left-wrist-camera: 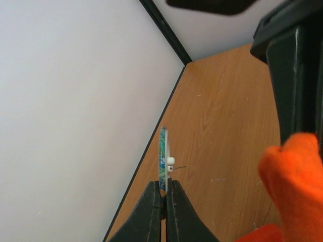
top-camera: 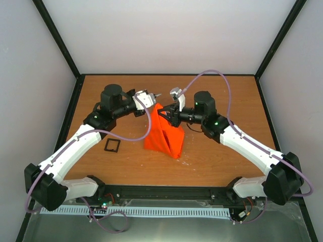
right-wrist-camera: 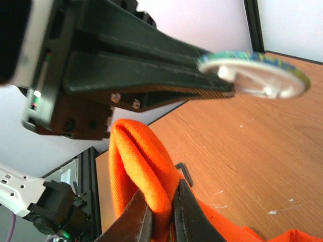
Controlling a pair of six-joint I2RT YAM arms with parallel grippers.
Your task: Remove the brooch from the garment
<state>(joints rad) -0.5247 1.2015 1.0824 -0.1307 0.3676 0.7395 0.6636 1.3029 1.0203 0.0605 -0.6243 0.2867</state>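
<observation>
Wood-grain table (top-camera: 212, 161): garment (top-camera: 164, 141) sits mid-table on its lower edge, black square frame (top-camera: 111, 145) lies flat, left of it.

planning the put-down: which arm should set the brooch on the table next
Left. The left pincer is shut on the brooch, held apart from the garment; the right pincer is pinching a garment fold.

Bright, even, diffuse light fills the space between the white walls (top-camera: 166, 35), so the top view is sharp and the garment (top-camera: 164, 136) casts only a faint, soft shadow on the wooden table (top-camera: 217, 161). In the left wrist view the near orange cloth and the dark shapes along the top are out of focus, while the brooch (left-wrist-camera: 163, 151) stays crisp. In the right wrist view its pale back is washed out and the left gripper (right-wrist-camera: 217, 75) blurs toward the left edge.
</observation>
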